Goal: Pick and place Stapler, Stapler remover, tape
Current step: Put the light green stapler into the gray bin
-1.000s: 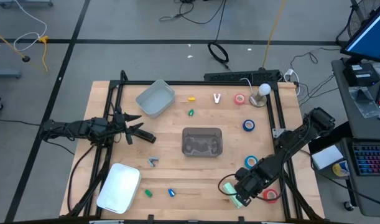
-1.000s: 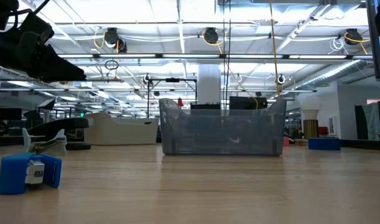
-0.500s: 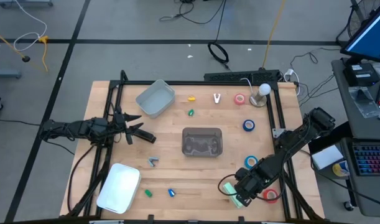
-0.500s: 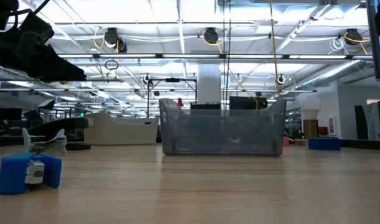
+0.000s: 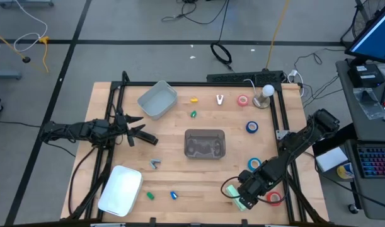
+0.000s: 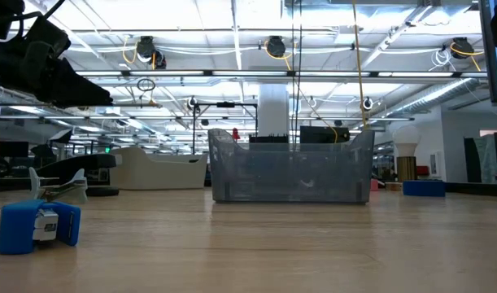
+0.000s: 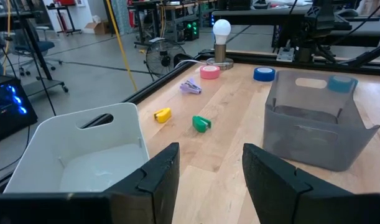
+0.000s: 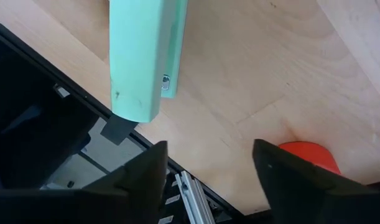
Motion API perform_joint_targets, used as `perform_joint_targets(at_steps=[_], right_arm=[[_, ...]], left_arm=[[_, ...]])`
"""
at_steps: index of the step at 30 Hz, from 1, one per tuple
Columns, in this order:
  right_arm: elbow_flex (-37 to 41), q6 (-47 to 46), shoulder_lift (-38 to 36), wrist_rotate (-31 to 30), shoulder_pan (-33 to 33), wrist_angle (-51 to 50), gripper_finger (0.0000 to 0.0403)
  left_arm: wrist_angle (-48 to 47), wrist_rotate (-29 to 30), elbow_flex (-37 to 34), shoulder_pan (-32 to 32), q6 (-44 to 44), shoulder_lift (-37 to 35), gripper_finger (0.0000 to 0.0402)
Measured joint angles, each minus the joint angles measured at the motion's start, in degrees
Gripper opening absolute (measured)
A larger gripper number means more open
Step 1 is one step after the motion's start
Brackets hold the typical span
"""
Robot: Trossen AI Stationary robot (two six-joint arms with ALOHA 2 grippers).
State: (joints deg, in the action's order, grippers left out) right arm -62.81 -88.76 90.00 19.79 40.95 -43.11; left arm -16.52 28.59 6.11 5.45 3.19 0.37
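The mint-green stapler (image 8: 146,56) lies flat on the wood at the table's near right edge (image 5: 243,203), one end stopping short of the black frame. My right gripper (image 8: 208,168) hovers open just above it (image 5: 244,193), with nothing between the fingers. A red tape roll (image 8: 305,158) lies beside it (image 5: 275,198). Teal tape (image 5: 254,164), blue tape (image 5: 251,127) and pink tape (image 5: 243,100) lie farther back. A small grey claw-shaped piece (image 5: 155,163) lies left of centre. My left gripper (image 7: 211,180) waits open at the table's left (image 5: 137,131).
A clear grey bin (image 5: 205,144) stands at the centre, a grey tray (image 5: 157,99) at the back left, and a white bin (image 5: 121,189) at the near left. A lamp bulb (image 5: 266,92), a white clip (image 5: 219,99) and small coloured bits dot the table. Black frame rails (image 5: 285,135) border it.
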Motion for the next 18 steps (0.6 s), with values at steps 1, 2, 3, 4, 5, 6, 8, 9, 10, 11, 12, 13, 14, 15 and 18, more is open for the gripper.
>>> perform_joint_targets(at_steps=[1,2,3,4,5,6,8,9,10,11,12,13,14,15,18], right_arm=[[0.0,0.6,0.0,0.1,0.0,0.0,0.0251],[0.0,1.5,0.0,1.0,0.0,0.1,0.0258],[0.0,2.4,0.0,2.4,0.0,0.2,0.0263],[0.0,2.9,-0.2,3.4,0.0,0.2,0.0267],[0.0,2.9,-0.3,4.3,0.0,0.2,0.0271],[0.0,2.3,-0.5,4.4,0.0,0.2,0.0273],[0.0,0.3,-1.2,3.7,0.0,0.3,0.0276],[0.0,-0.4,-1.6,2.8,0.0,0.5,0.0276],[0.0,-0.7,-2.0,2.4,0.0,1.2,0.0276],[0.0,-1.3,-2.6,1.6,0.0,2.1,0.0276],[0.0,-1.9,-3.0,0.1,0.0,3.2,0.0276],[0.0,-2.5,-3.4,-1.1,0.0,4.4,0.0275],[0.0,-2.7,-3.8,-2.5,0.0,6.2,0.0274],[0.0,-2.9,-4.0,-3.8,0.0,8.1,0.0273],[0.0,-3.1,-4.1,-6.6,0.0,12.8,0.0271]], left_arm=[[0.0,0.0,0.0,0.0,0.0,0.0,0.0175],[0.0,0.0,0.0,0.0,0.0,0.0,0.0175],[0.0,0.0,0.0,0.0,0.0,0.0,0.0175],[0.0,0.0,0.0,0.0,0.0,0.0,0.0175],[0.0,0.0,0.0,0.0,0.0,0.0,0.0175],[0.0,0.0,0.0,0.0,0.0,0.0,0.0175],[0.0,0.0,0.0,0.0,0.0,0.0,0.0175],[0.0,0.0,0.0,0.0,0.0,0.0,0.0175],[0.0,0.0,0.0,0.0,0.0,0.0,0.0175],[0.0,0.0,0.0,0.0,0.0,0.0,0.0175],[0.0,0.0,0.0,0.0,0.0,0.0,0.0175],[0.0,0.0,0.0,0.0,0.0,0.0,0.0175],[0.0,0.0,0.0,0.0,0.0,0.0,0.0175],[0.0,0.0,0.0,0.0,0.0,0.0,0.0175],[0.0,0.0,0.0,0.0,0.0,0.0,0.0175]])
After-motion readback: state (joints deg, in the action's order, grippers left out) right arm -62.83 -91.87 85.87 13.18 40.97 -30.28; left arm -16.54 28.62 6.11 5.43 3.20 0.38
